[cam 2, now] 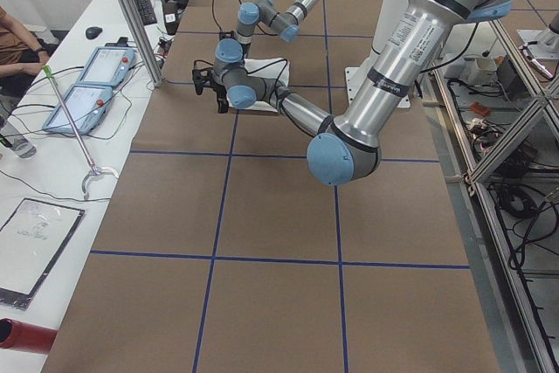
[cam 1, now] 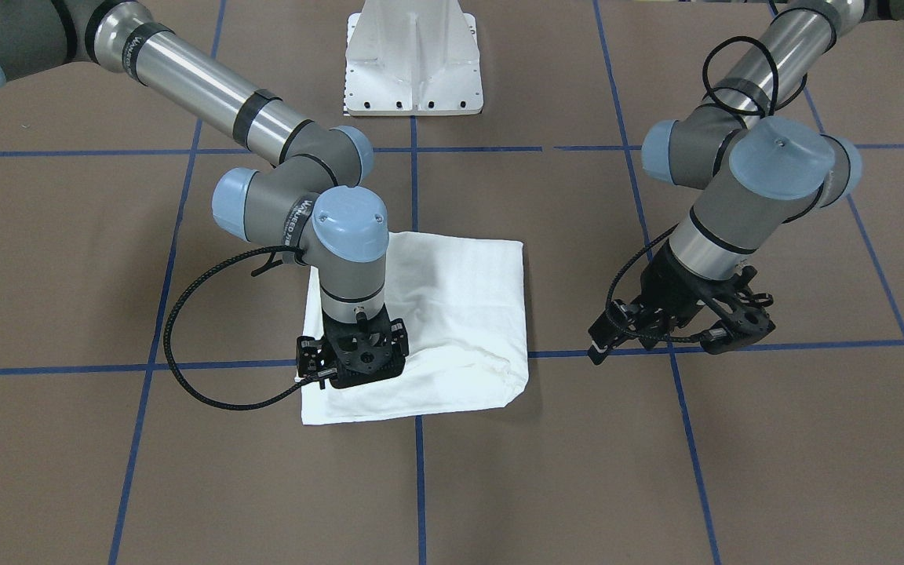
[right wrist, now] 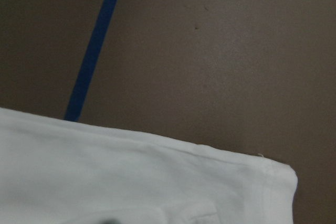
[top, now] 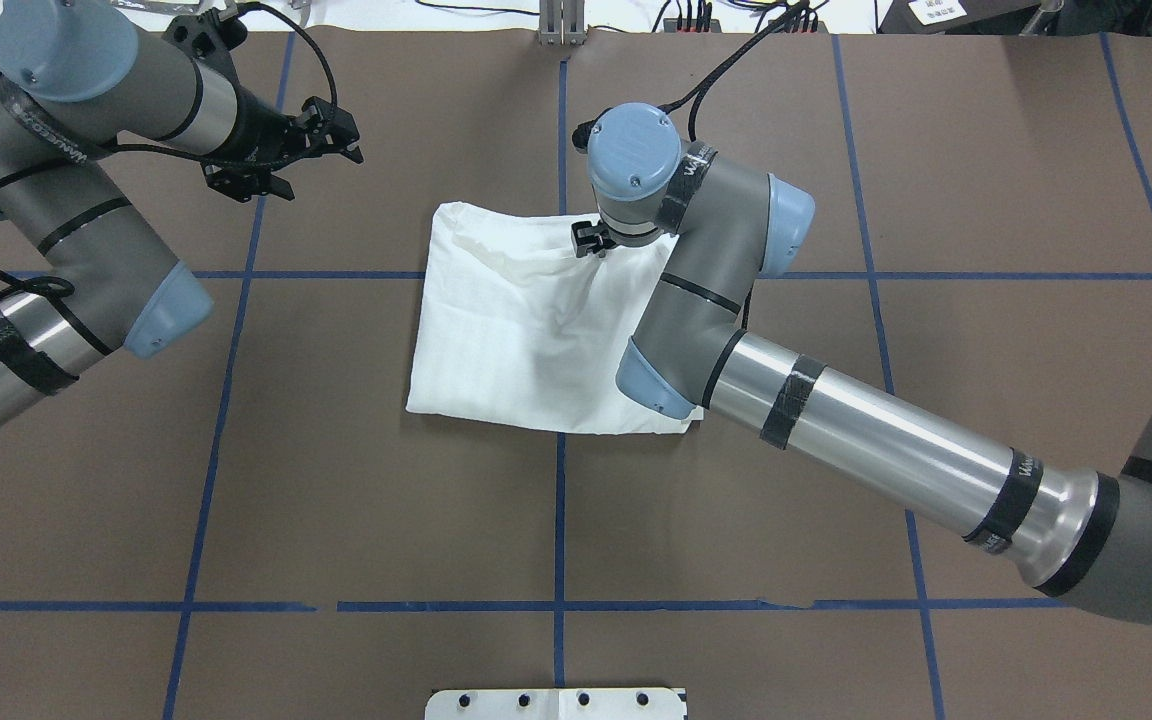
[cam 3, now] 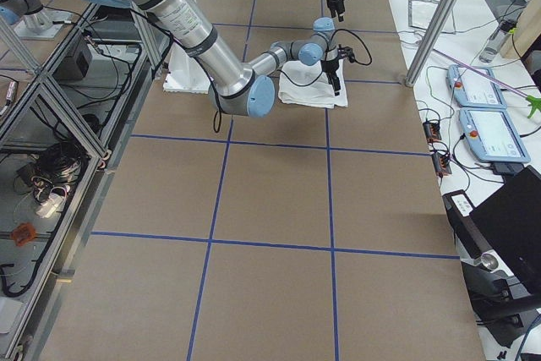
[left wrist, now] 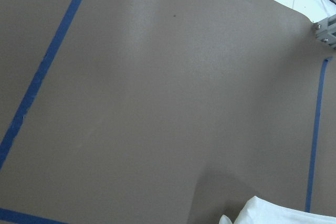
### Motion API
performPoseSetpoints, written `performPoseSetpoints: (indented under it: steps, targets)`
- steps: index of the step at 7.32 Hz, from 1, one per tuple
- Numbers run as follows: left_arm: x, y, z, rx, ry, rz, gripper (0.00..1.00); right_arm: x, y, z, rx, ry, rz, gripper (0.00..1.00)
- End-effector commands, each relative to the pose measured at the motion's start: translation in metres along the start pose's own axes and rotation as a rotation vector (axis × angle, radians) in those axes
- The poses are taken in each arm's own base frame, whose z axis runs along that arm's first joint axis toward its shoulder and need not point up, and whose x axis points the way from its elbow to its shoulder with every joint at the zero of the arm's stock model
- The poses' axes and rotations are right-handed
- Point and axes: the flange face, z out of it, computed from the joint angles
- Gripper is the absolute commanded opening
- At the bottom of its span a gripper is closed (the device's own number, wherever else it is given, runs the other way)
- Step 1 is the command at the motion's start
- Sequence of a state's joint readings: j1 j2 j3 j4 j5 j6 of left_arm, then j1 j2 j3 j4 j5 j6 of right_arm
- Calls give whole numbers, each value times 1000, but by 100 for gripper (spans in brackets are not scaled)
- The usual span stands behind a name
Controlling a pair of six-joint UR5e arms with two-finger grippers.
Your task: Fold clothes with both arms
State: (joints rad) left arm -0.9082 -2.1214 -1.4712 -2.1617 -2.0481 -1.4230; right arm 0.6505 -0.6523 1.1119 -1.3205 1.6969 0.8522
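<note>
Right gripper [cam 1: 363,367] points straight down onto the shirt [cam 1: 460,306], at the edge farthest from the robot base. Its fingers are hidden under the wrist, so I cannot tell whether it grips. Left gripper [cam 1: 676,333] has its jaws spread and holds nothing, above bare table [cam 1: 577,471], well apart from the shirt. The shirt lies mid-table, folded to a rough white square across blue tape lines [cam 1: 418,471], wrinkled along its far edge.

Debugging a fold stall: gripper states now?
Left gripper: open, empty.
Right gripper: down on the T-shirt; jaws hidden, cannot tell.
</note>
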Motion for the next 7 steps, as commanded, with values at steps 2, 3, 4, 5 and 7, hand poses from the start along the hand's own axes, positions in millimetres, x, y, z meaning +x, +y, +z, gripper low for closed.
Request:
performPoseSetpoints:
  steps: [2,3,4,5,7]
  targets:
    - [1,-3,-5,10,1,81,100,60,-40,-33,-20,-58,19,100]
    - [-26,-2,-18,21,-8,184,100,129,-46,-60,-51,-90,72,100]
    - [-57,-7,-48,49,-14,293,100,209,-47,-87,-64,-88,38,100]
    - [-103,-21,-71,74,-54,382,100,281,-49,-102,-70,-46,-38,100]
    - [-218,-75,-133,88,-151,545,100,410,-47,-128,-152,-31,-81,100]
